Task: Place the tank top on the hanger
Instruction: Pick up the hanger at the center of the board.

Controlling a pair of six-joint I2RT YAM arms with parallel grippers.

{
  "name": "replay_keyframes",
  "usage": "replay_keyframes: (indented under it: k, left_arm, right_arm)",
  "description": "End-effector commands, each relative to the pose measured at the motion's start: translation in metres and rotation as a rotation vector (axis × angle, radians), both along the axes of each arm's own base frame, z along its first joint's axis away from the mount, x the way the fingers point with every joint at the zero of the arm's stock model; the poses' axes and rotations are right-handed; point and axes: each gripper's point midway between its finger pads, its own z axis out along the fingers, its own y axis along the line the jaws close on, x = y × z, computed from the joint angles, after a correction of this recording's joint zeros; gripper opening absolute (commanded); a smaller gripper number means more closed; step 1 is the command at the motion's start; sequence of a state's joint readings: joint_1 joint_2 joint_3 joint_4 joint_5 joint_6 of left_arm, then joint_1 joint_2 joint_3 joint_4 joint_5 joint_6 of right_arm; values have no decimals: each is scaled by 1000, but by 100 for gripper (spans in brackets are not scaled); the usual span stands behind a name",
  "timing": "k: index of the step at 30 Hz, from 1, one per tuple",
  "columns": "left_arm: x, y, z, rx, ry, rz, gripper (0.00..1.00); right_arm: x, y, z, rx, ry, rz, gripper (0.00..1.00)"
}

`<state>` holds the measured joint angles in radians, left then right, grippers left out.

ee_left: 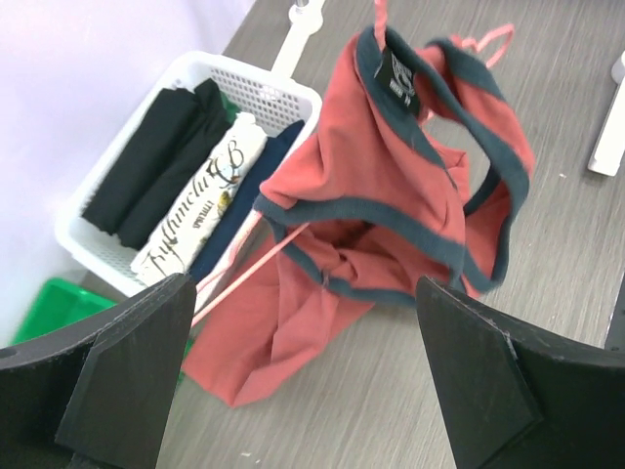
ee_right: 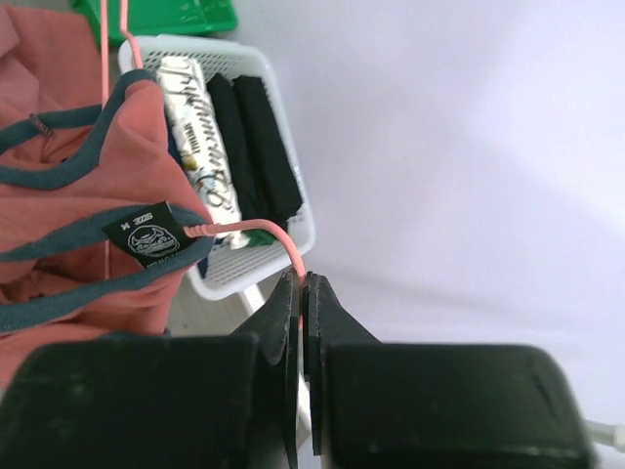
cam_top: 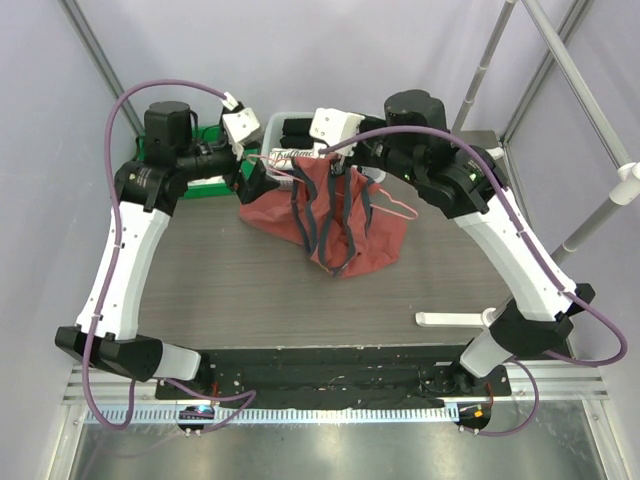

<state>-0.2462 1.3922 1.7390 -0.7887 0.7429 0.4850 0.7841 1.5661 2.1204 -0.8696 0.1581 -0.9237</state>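
The table point(cam_top: 250, 290) is grey wood grain. The tank top point(cam_top: 335, 215) sits in a bunched heap at its far middle, part lifted, part resting on the surface, well apart from the near edge where the arm bases are. The navy-trimmed armholes and neck hang in loops down the front of the heap, so lots of loose edges there. Right behind it at the far edge is a white basket point(ee_left: 256, 80) with folded black clothes point(ee_left: 156, 161) and a white printed cloth point(ee_left: 200, 210) in it, and the shirt's left side comes up just beside its rim. A green bin point(ee_left: 44, 303) sits further left. There's a white bar point(cam_top: 450, 318) lying flat towards the near right, well away from the shirt. The hanger point(ee_right: 244, 228) is threaded into the shirt: one pink wire runs under the neck trim by the black label point(ee_right: 156, 234), and another length pokes out on the shirt's right side. The right gripper point(ee_right: 303, 285) is clenched on the curved end of that wire, up above the basket. The left gripper point(ee_left: 303, 283) has its jaws spread wide with nothing in them, at the shirt's left edge. Can't really tell from overhead if it's touching the fabric.
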Motion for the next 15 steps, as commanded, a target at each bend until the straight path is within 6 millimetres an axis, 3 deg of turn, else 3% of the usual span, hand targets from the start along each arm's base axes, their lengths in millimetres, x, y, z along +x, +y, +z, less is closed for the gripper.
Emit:
replay_keyframes:
  k: [1,3,6,15]
  left_arm:
    - [-15,10,20,34,-44,4,100]
    - [-21,8,28,12,-45,-8,100]
    - [-32,-1,37,-36,-16,-59,100]
    - [-49,-35,39,-29,-8,-167,100]
  right_arm:
    - [-2,-5,69,37,-211,16,1]
    - [-2,-13,104,122,-307,-36,1]
    - [-2,-23,127,141,-383,-110,1]
    - [-7,-31,172,177,-555,-184,1]
